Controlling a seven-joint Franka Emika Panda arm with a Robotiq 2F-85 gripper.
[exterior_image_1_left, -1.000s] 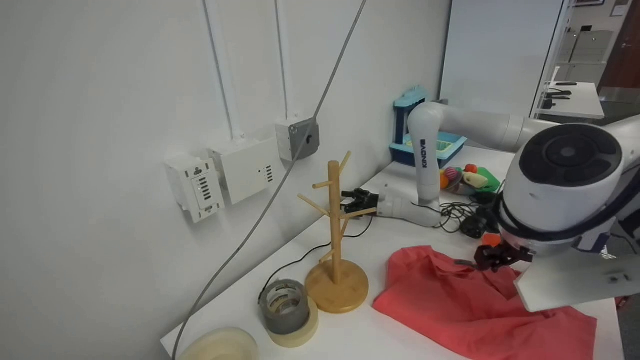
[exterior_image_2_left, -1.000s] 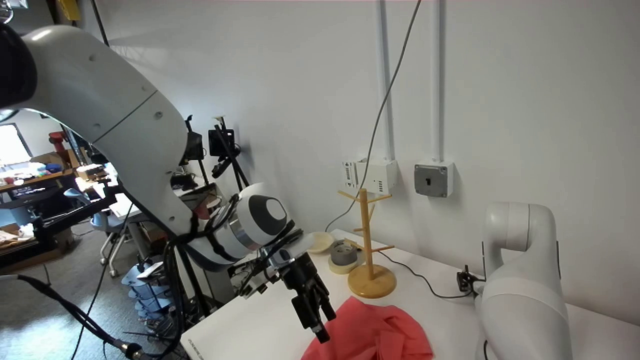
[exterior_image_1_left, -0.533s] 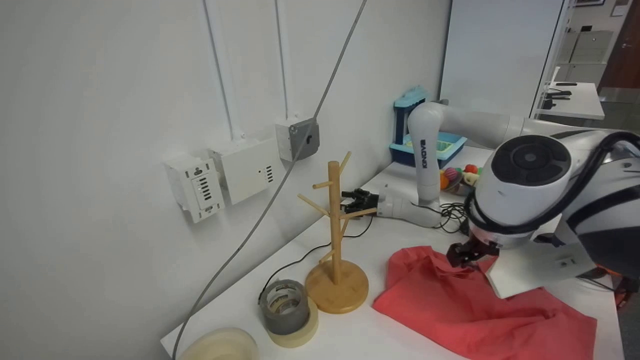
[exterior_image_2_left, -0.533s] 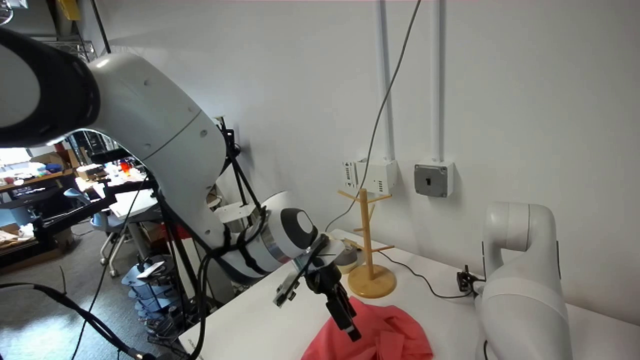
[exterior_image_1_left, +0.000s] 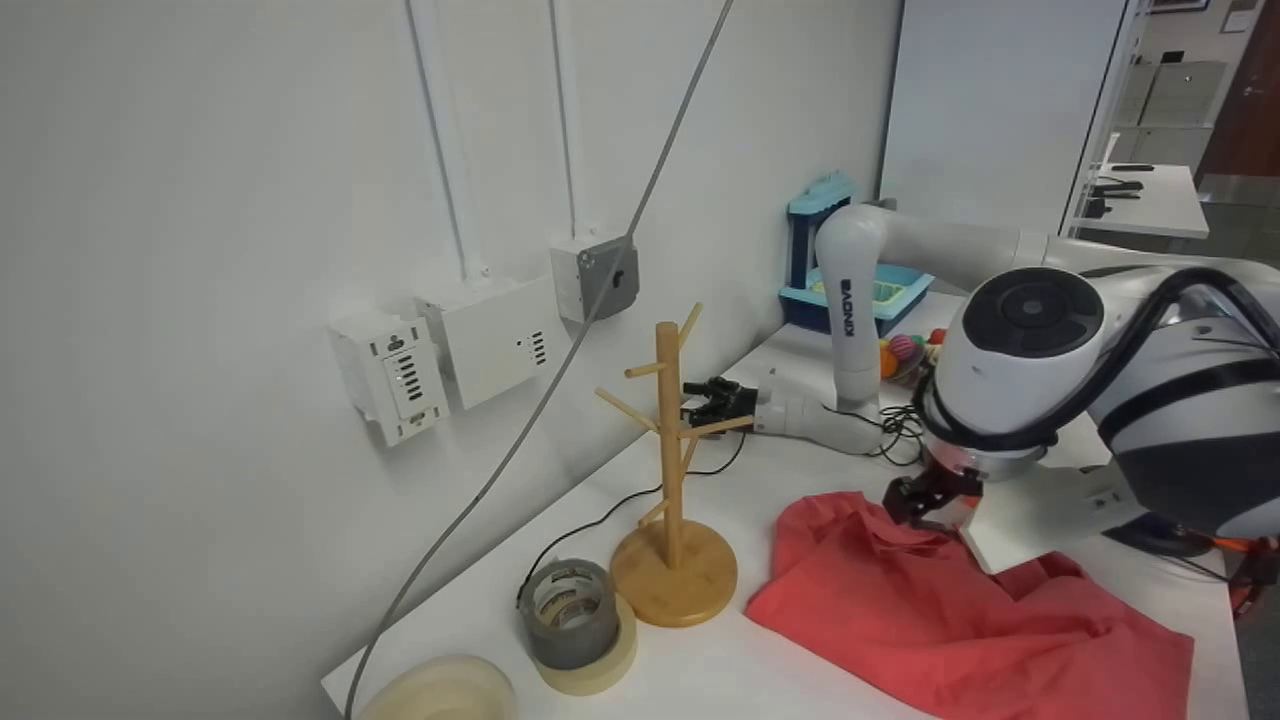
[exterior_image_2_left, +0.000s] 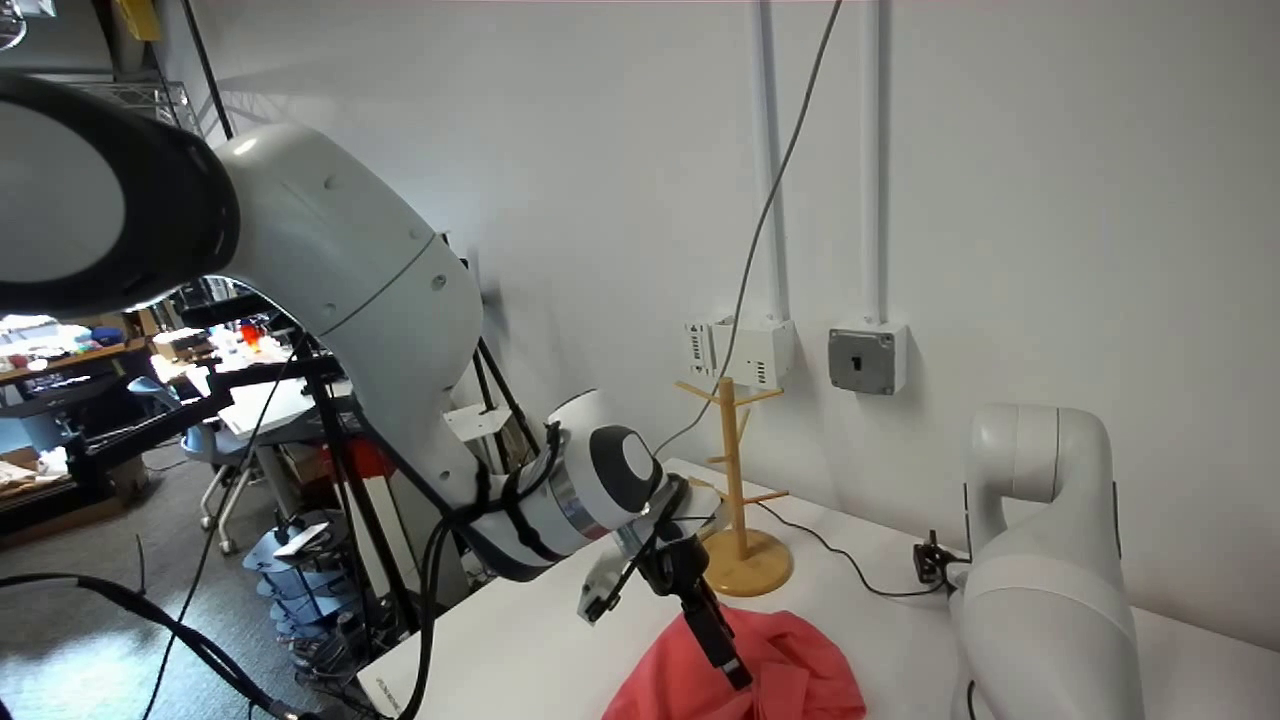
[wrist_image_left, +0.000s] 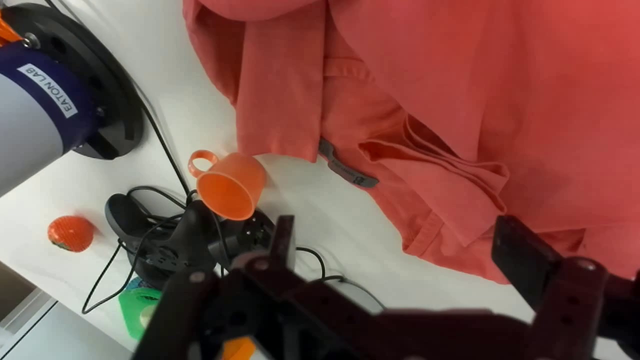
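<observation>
My gripper (wrist_image_left: 395, 220) stands open over the table with nothing between its fingers (wrist_image_left: 522, 255). In an exterior view the gripper (exterior_image_1_left: 930, 505) hangs above the far edge of a crumpled coral-red cloth garment (exterior_image_1_left: 940, 620). In the wrist view the garment (wrist_image_left: 435, 100) fills the upper right, its grey label showing, and the right finger overlaps its edge. An orange mug (wrist_image_left: 237, 180) stands upright on the table, up and left of the left finger. Behind that finger is a black game controller (wrist_image_left: 170, 245) with cables. Whether the fingers touch the cloth, I cannot tell.
A wooden peg stand (exterior_image_1_left: 668, 450) rises beside the cloth, near stacked tape rolls (exterior_image_1_left: 575, 625). A second arm (exterior_image_2_left: 1050, 600) rests by the wall. Toy food (exterior_image_1_left: 900, 350) and a toy sink (exterior_image_1_left: 860, 295) stand behind. A robot base (wrist_image_left: 50, 105) and strawberry (wrist_image_left: 71, 233) show in the wrist view.
My arm and open gripper have moved across the cloth, closer to the wooden stand's side, slowing over the last half second. The cloth and stand have stayed put.
</observation>
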